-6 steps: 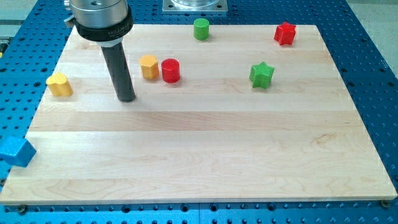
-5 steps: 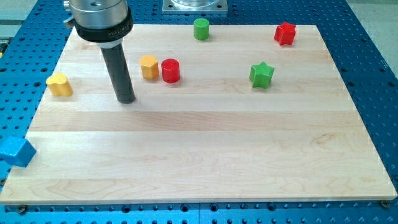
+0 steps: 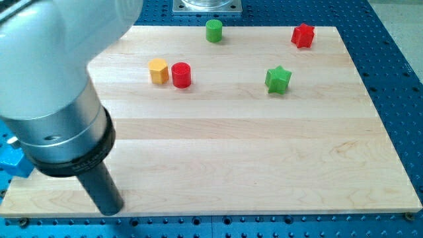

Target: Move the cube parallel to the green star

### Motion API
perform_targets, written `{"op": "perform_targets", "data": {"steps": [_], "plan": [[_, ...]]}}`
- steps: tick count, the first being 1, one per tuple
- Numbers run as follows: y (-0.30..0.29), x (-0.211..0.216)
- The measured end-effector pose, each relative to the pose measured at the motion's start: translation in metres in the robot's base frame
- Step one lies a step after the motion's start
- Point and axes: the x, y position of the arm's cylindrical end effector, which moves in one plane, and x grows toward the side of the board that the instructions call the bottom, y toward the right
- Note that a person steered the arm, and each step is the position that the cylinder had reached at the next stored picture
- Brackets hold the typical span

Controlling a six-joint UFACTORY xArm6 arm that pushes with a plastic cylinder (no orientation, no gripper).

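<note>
The arm's big grey body point(image 3: 53, 79) fills the upper left of the frame, cut off by the top and left edges, and hides that part of the surface point(image 3: 264, 152). The blue cube point(image 3: 13, 162) at the left edge shows only partly behind it.

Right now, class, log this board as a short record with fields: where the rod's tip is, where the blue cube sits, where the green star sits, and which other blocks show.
tip: my tip at the board's bottom-left, near the bottom edge
blue cube: blue cube off the board's left edge, partly hidden by the arm, left of and above my tip
green star: green star on the view's right half
other blocks: orange block beside red cylinder; green cylinder and red star near the top
</note>
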Motion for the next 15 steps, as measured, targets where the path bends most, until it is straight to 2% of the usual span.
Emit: {"op": "perform_targets", "data": {"steps": [2,3,4,5,6,7,8,9,10,11,12,13,14,15], "plan": [[-0.132,-0.002],[-0.157,-0.011],[-0.157,-0.036],[-0.157,-0.102],[-0.127,-0.144],[-0.042,-0.157],[0.015,-0.158],[-0.056,-0.180],[-0.129,-0.158],[-0.112,-0.138],[-0.027,-0.136],[-0.063,-0.125],[-0.059,-0.093],[0.045,-0.110]]}}
